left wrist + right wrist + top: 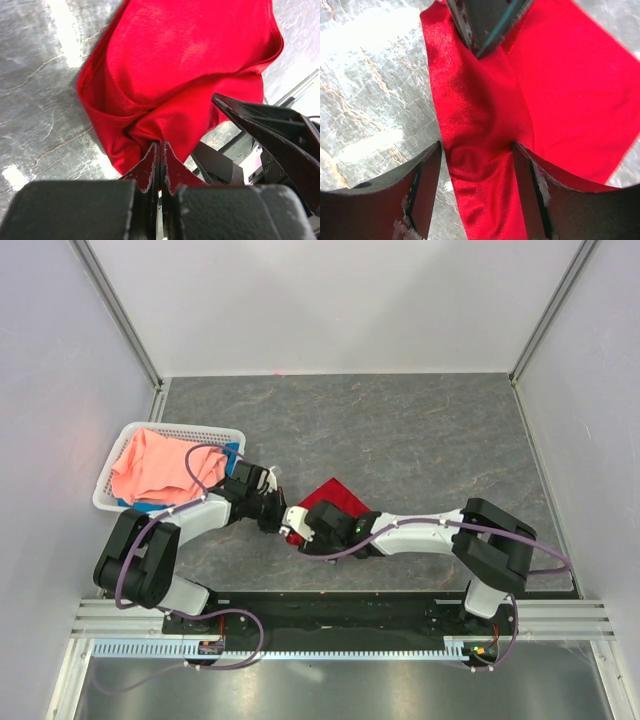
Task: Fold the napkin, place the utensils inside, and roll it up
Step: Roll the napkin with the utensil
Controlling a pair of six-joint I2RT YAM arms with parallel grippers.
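Fold step in hand. Left gripper (pixel 160 150) is pressed together on a bunched edge of the napkin (pixel 336 498), which lies mid-table (pixel 420 430). Right gripper (pixel 476 150) is spread, straddling a cloth ridge, not pinching. Spoon not seen, possibly hidden under the arms. Next, likely: right closes on the ridge, after left lets go.
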